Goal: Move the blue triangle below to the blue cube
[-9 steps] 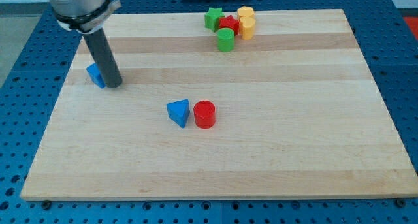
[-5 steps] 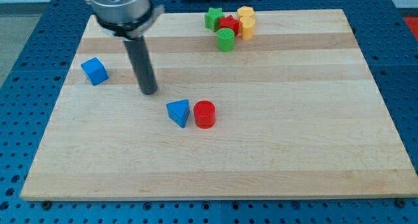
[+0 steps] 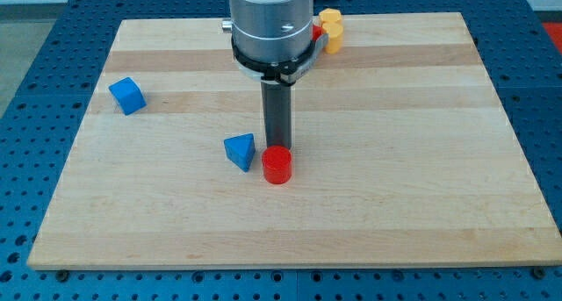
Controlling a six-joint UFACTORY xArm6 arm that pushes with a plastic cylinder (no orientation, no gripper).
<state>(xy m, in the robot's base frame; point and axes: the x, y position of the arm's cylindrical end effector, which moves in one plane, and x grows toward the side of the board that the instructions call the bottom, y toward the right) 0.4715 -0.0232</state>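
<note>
- My tip (image 3: 278, 148), the lower end of the plain rod end effector with no jaws to open or close, sits at the top edge of the red cylinder (image 3: 276, 165), touching it or just short of it; I cannot tell which
- The tip is just to the right of the blue triangle (image 3: 240, 150), a narrow gap between them
- The arm's grey housing (image 3: 270, 25) rises above the rod toward the view's top and hides most of the block cluster there
- The blue triangle lies near the middle of the desk (image 3: 404, 187), a little left of centre, with the red cylinder close on its right, nearly touching
- The triangle's pale slanted face looks toward the view's right and top, and its narrow end points down toward the view's bottom; its long axis runs roughly from upper left to lower right
- The blue cube (image 3: 127, 96) stands well apart at the view's left, near the desk's left edge, turned slightly so a corner faces the view's bottom
- Bare desk lies below the cube and between cube and triangle, and also along the whole bottom and right of the desk
- Two yellow blocks (image 3: 331, 29) show at the top edge, right of the housing, with a sliver of a red block (image 3: 316, 33) beside them; their shapes are too hidden to tell
</note>
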